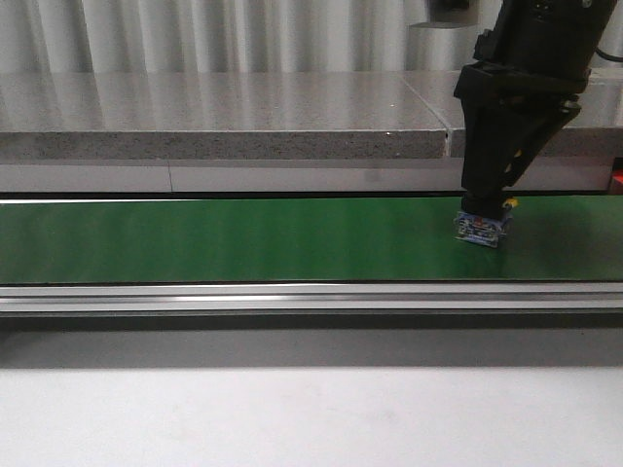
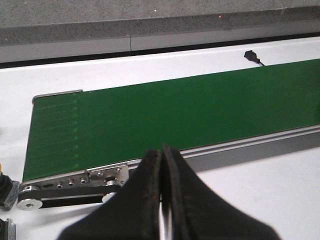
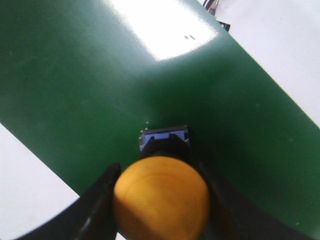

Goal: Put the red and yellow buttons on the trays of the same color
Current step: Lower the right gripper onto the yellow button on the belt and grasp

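Green conveyor belt (image 1: 234, 238) is running across the white table (image 1: 292, 418). Right gripper (image 1: 484, 216) is pinching the yellow button (image 3: 161, 197) at the belt's right end, its base touching the belt. Left gripper (image 2: 161, 200) is sitting pressed together, holding nothing, near the belt's left end.

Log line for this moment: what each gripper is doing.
right gripper: shut on yellow button, at green belt | left gripper: shut, empty, beside belt | trays: edge of red one in view at far right
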`<action>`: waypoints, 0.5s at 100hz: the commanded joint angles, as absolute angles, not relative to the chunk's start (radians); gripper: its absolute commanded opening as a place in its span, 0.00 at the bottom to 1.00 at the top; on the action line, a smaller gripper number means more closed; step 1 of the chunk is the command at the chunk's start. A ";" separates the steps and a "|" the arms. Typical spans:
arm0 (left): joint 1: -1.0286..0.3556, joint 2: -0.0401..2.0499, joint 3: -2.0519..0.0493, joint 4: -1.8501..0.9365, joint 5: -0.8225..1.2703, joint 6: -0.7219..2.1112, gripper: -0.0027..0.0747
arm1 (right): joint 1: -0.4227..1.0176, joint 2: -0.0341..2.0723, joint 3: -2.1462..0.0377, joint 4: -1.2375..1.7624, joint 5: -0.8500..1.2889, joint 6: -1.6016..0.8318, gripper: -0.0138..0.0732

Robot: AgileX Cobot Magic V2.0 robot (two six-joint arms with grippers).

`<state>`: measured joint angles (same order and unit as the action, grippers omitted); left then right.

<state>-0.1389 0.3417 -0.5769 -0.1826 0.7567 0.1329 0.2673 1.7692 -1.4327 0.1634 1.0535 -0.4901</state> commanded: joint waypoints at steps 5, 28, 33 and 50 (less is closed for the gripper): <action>-0.149 0.349 -0.602 -0.197 0.690 0.136 0.01 | 0.265 1.697 -1.464 0.169 1.028 -0.491 0.34; -0.149 0.349 -0.602 -0.197 0.690 0.136 0.01 | 0.193 1.599 -1.463 0.175 1.030 -0.342 0.33; -0.149 0.349 -0.602 -0.197 0.690 0.136 0.01 | 0.162 1.578 -1.460 0.175 1.033 -0.303 0.33; -0.149 0.349 -0.602 -0.197 0.690 0.136 0.01 | 0.032 1.511 -1.416 0.174 1.031 -0.195 0.33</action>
